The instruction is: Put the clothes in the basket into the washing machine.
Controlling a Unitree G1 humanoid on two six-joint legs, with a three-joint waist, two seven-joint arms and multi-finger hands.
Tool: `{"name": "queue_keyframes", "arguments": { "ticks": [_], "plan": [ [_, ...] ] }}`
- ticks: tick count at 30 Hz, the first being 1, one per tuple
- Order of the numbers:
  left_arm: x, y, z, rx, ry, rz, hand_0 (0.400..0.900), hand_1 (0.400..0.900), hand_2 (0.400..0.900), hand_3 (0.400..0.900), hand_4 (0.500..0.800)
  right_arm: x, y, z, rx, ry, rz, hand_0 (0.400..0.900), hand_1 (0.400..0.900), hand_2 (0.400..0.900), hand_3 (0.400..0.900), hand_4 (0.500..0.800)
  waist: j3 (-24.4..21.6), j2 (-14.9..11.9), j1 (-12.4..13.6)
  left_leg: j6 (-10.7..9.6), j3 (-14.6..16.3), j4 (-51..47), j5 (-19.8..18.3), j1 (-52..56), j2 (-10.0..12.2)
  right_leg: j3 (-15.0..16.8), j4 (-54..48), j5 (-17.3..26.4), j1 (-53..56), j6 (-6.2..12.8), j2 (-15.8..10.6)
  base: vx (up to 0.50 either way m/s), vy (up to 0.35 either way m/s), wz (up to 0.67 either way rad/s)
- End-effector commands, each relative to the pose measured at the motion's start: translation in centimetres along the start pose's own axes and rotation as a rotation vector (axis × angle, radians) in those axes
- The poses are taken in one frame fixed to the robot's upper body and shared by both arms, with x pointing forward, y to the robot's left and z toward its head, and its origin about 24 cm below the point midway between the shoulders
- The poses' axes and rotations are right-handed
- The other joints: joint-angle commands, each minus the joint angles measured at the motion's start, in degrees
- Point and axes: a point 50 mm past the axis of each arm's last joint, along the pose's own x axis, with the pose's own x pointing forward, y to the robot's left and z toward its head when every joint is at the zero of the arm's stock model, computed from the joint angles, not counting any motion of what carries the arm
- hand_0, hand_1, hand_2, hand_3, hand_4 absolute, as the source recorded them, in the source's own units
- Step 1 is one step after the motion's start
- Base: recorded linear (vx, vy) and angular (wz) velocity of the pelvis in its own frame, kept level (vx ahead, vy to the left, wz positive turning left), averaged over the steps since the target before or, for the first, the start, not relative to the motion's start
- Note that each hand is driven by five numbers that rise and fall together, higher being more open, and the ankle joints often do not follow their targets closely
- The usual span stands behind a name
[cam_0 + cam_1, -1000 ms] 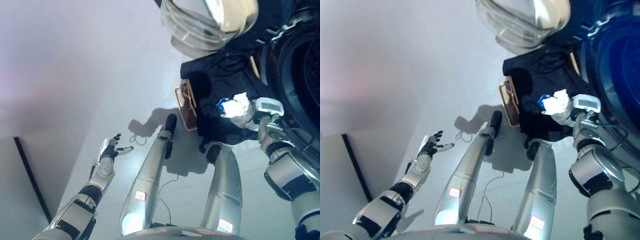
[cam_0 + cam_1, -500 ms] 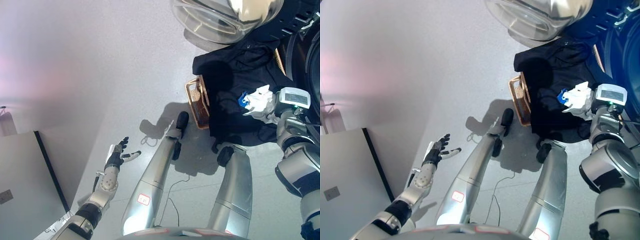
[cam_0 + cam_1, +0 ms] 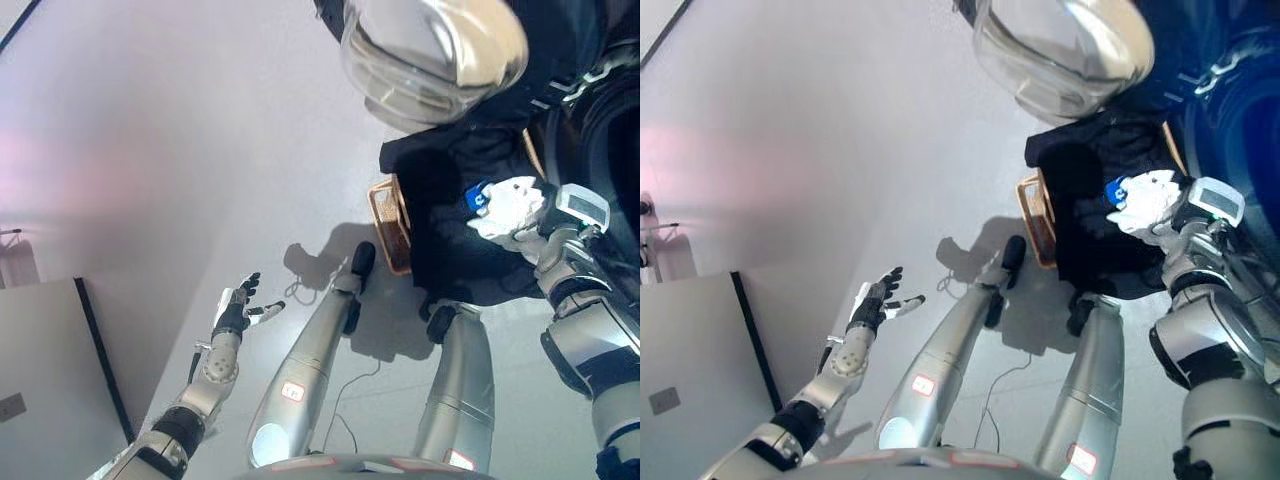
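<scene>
A wicker basket (image 3: 388,222) stands on the grey floor, mostly covered by a dark garment (image 3: 465,255) that drapes over it. My right hand (image 3: 520,215) is shut on a crumpled white cloth with a blue patch (image 3: 500,198) and holds it above the dark garment, beside the washing machine's dark opening (image 3: 612,130) at the right. The machine's round glass door (image 3: 430,55) hangs open above the basket. My left hand (image 3: 238,305) is open and empty, out over the floor to the left, far from the basket.
A grey panel with a dark edge (image 3: 45,370) stands at the lower left. Bare grey floor (image 3: 180,150) stretches left of the basket.
The whole view has shifted. My right hand has closed on the white cloth over the dark garment. My left hand stays open in the same pose.
</scene>
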Motion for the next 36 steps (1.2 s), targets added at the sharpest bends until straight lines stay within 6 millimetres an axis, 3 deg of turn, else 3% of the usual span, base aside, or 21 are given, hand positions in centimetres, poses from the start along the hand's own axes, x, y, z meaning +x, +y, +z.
{"name": "queue_keyframes", "arguments": {
  "ticks": [1, 2, 7, 9, 13, 14, 15, 18, 19, 20, 21, 27, 34, 35, 36],
  "plan": [
    [-2.3, 2.1, -4.7, 0.041, 0.143, 0.054, 0.900, 0.900, 0.900, 0.900, 0.800, 0.9, -3.3, -1.6, 0.533, 0.191, -0.155, 0.400, 0.400, 0.400, 0.400, 0.500, -0.5, 3.9, -2.7, 0.0, 0.0, -11.6, 3.3, 4.7, 0.4, -0.2, -11.4, 4.1, 9.8, 1.72, 2.3, 0.09, 0.010, -0.19],
    [-2.4, 1.8, -5.4, 0.049, 0.190, 0.049, 0.900, 0.900, 0.900, 0.900, 0.800, 0.6, -2.3, -2.1, 0.717, 0.264, -0.153, 0.400, 0.400, 0.400, 0.400, 0.500, -0.8, 3.9, -2.9, -0.1, -0.2, -13.2, 3.6, 6.8, 0.6, -0.1, -13.8, 4.7, 12.1, 2.04, 2.7, 0.10, 0.013, -0.22],
    [-2.8, 1.2, -7.7, 0.113, 0.324, 0.021, 0.900, 0.900, 0.900, 0.900, 0.800, -0.4, 0.4, -1.9, 1.110, 0.365, -0.130, 0.400, 0.400, 0.400, 0.400, 0.500, -2.0, 4.1, -3.9, -0.4, -0.8, -18.6, 5.0, 13.9, 1.7, -0.6, -21.3, 6.2, 19.9, 2.79, 3.6, 0.09, 0.007, -0.15],
    [-3.0, 0.8, -8.0, 0.120, 0.339, 0.003, 0.900, 0.900, 0.900, 0.900, 0.800, -0.5, 0.2, -2.5, 1.343, 0.437, -0.204, 0.400, 0.400, 0.400, 0.400, 0.500, -2.8, 4.8, -3.9, -0.5, -1.2, -20.5, 5.7, 16.5, 2.0, -0.9, -24.0, 6.8, 23.0, 3.13, 3.6, 0.02, 0.028, 0.00],
    [-3.7, 0.0, -9.0, 0.135, 0.394, -0.011, 0.900, 0.900, 0.900, 0.900, 0.800, -0.9, 0.8, -2.6, 1.556, 0.487, -0.282, 0.400, 0.400, 0.400, 0.400, 0.500, -3.5, 6.7, -4.2, -0.1, -0.9, -21.6, 7.3, 19.0, 2.3, -1.5, -25.5, 8.2, 25.8, 3.00, 3.6, 0.01, 0.044, -0.05],
    [-3.4, -0.7, -9.0, 0.148, 0.437, 0.008, 0.900, 0.900, 0.900, 0.900, 0.800, -1.7, 2.1, -1.7, 1.560, 0.488, -0.293, 0.400, 0.400, 0.400, 0.400, 0.500, -3.6, 6.7, -5.1, -0.2, -0.7, -21.9, 7.3, 19.6, 2.4, -1.5, -25.6, 8.2, 26.3, 3.03, 3.7, 0.05, 0.036, -0.10],
    [-3.3, -1.0, -8.9, 0.172, 0.426, 0.005, 0.900, 0.900, 0.900, 0.900, 0.800, -1.7, 2.0, -1.2, 1.596, 0.465, -0.291, 0.400, 0.400, 0.400, 0.400, 0.500, -3.7, 7.0, -5.5, -0.2, -0.8, -21.9, 7.2, 20.1, 2.5, -1.4, -25.5, 8.0, 26.7, 3.05, 3.7, 0.05, 0.034, -0.06],
    [-3.9, -1.9, -9.5, 0.165, 0.461, -0.022, 0.900, 0.900, 0.900, 0.900, 0.800, -1.3, 0.1, -1.0, 1.688, 0.466, -0.412, 0.400, 0.400, 0.400, 0.400, 0.500, -4.8, 8.2, -5.1, -0.3, -1.3, -22.4, 7.3, 21.1, 2.1, -1.4, -26.0, 7.4, 28.1, 3.11, 3.5, 0.04, 0.008, 0.10],
    [-3.9, -1.7, -9.6, 0.172, 0.463, -0.021, 0.900, 0.900, 0.900, 0.900, 0.800, -0.7, -1.6, -0.6, 1.730, 0.433, -0.452, 0.400, 0.400, 0.400, 0.400, 0.500, -5.4, 9.2, -4.6, -0.3, -1.5, -22.8, 7.4, 22.0, 2.0, -1.6, -26.1, 7.1, 29.0, 3.20, 3.3, 0.02, 0.000, 0.08],
    [-3.9, -1.8, -9.6, 0.172, 0.462, -0.023, 0.900, 0.900, 0.900, 0.900, 0.800, -0.7, -1.7, -0.6, 1.730, 0.433, -0.455, 0.400, 0.400, 0.400, 0.400, 0.500, -5.3, 9.3, -4.6, -0.3, -1.6, -22.8, 7.4, 22.2, 2.0, -1.7, -26.2, 7.1, 29.2, 3.20, 3.3, 0.03, -0.004, 0.16],
    [-4.1, -1.3, -9.9, 0.165, 0.466, -0.026, 0.900, 0.900, 0.900, 0.900, 0.800, 0.1, -4.1, -0.8, 1.809, 0.394, -0.495, 0.400, 0.400, 0.400, 0.400, 0.500, -6.0, 10.4, -3.8, -0.4, -2.1, -23.5, 7.6, 23.0, 1.9, -1.9, -26.3, 6.8, 29.8, 3.32, 3.1, 0.02, -0.002, 0.16],
    [-5.0, -0.6, -10.6, 0.160, 0.459, -0.064, 0.900, 0.900, 0.900, 0.900, 0.800, 1.2, -11.3, -1.0, 1.847, 0.204, -0.638, 0.400, 0.400, 0.400, 0.400, 0.500, -7.7, 12.7, -1.6, -1.0, -3.3, -25.7, 8.4, 25.3, 2.4, -3.3, -26.5, 6.0, 31.3, 3.73, 2.4, 0.04, -0.025, 0.17],
    [-5.0, -0.3, -10.6, 0.153, 0.447, -0.094, 0.900, 0.900, 0.900, 0.900, 0.800, 1.3, -15.8, -1.5, 1.844, 0.082, -0.695, 0.400, 0.400, 0.400, 0.400, 0.500, -8.7, 13.2, -1.1, -1.5, -4.5, -26.6, 8.5, 27.0, 2.9, -4.5, -26.1, 5.0, 32.6, 3.67, 1.9, 0.04, -0.037, 0.11],
    [-5.0, -0.3, -10.6, 0.153, 0.443, -0.100, 0.900, 0.900, 0.900, 0.900, 0.800, 1.4, -16.1, -1.6, 1.844, 0.079, -0.689, 0.433, 0.433, 0.433, 0.433, 0.520, -8.9, 13.2, -0.9, -1.7, -4.9, -27.1, 8.6, 27.3, 3.0, -4.8, -26.3, 4.9, 32.9, 3.66, 1.8, 0.03, -0.031, 0.13],
    [-5.0, -0.2, -10.6, 0.151, 0.442, -0.100, 0.900, 0.900, 0.900, 0.900, 0.800, 1.4, -16.4, -1.7, 1.846, 0.076, -0.687, 0.753, 0.753, 0.753, 0.753, 0.712, -9.0, 13.1, -0.8, -1.8, -5.0, -27.4, 8.7, 27.6, 3.1, -5.0, -26.3, 4.9, 33.1, 3.65, 1.8, 0.04, -0.026, 0.08]
  ]
}}
